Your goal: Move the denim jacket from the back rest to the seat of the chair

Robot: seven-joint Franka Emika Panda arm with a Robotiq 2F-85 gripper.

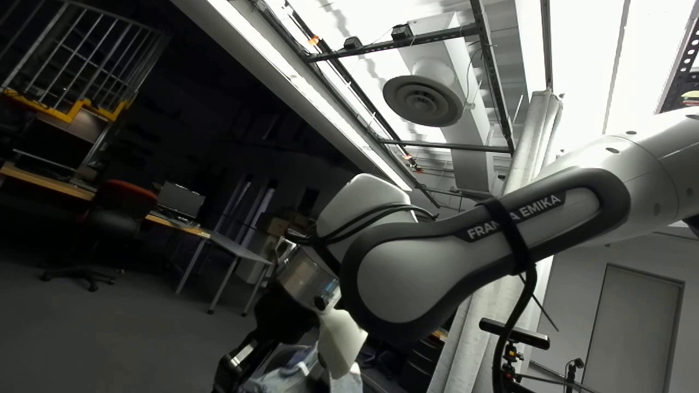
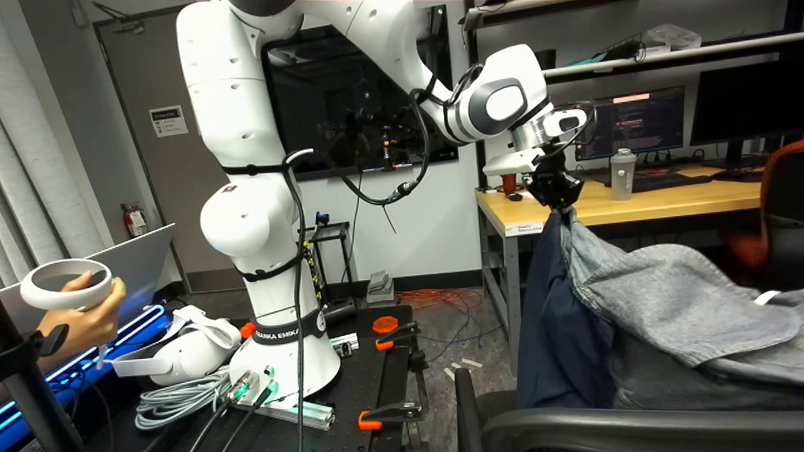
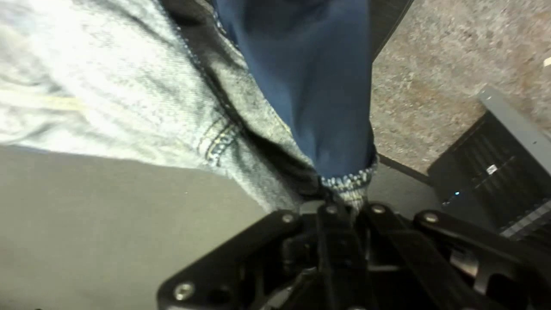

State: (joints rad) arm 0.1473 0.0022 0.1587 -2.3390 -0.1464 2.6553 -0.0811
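Note:
The denim jacket [image 2: 678, 295] is grey outside with a navy lining. In an exterior view, one corner is lifted and hangs from my gripper [image 2: 562, 208], and the rest drapes to the right over the black chair [image 2: 634, 424]. My gripper is shut on the jacket's stitched edge. In the wrist view, the jacket [image 3: 129, 86] runs from the fingertips [image 3: 351, 209] toward the top left, navy lining showing on the right side. In an exterior view, part of the jacket [image 1: 295, 371] shows at the bottom edge below the wrist. The chair's seat and back rest are mostly hidden.
A wooden desk [image 2: 666, 201] with a shaker bottle [image 2: 622, 174] and monitors stands behind the gripper. An orange chair [image 2: 779, 201] is at the right. Clamps [image 2: 392, 413] and cables sit on the robot's black table. A hand holds a controller [image 2: 66, 285] at the left.

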